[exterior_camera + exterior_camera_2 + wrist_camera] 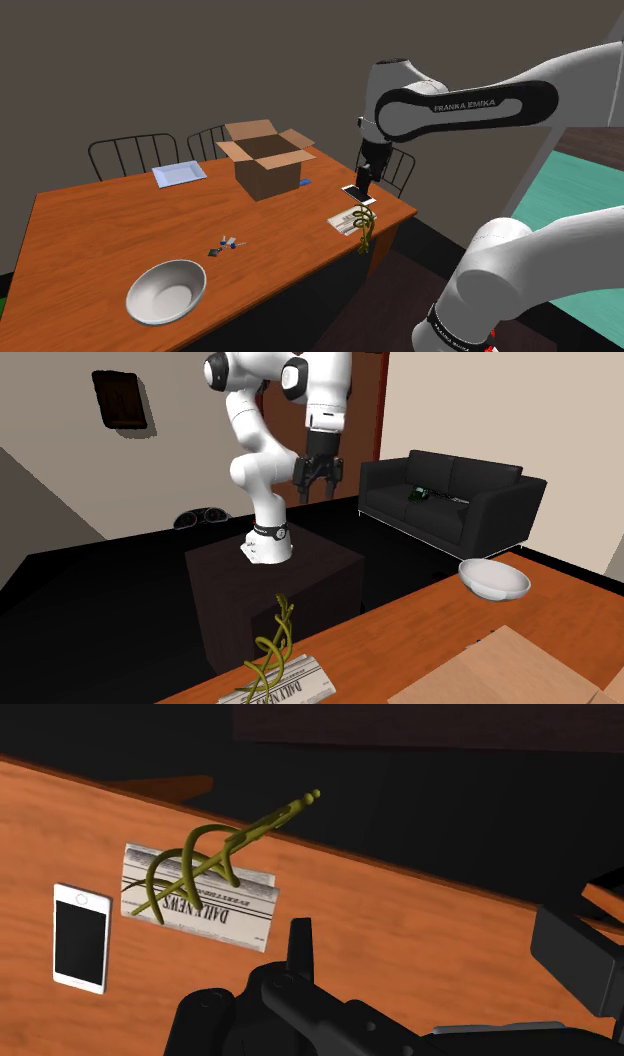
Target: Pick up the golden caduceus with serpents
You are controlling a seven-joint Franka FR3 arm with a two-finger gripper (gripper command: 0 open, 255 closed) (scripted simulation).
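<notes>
Wrist view: pincer (pixel 318 490) is spread open and empty, and the golden caduceus (pixel 215 854) lies ahead of its fingers and off to one side, on a folded newspaper (pixel 235 909). It should probably centre over the staff first, then drop straight down without snagging the paper.

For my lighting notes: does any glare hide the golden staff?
Wrist view: no glare; the staff looks dull olive, clear against the newspaper. Shoulder view: it is dark at the table edge. Second exterior view: it stands out against the dark stand.
</notes>
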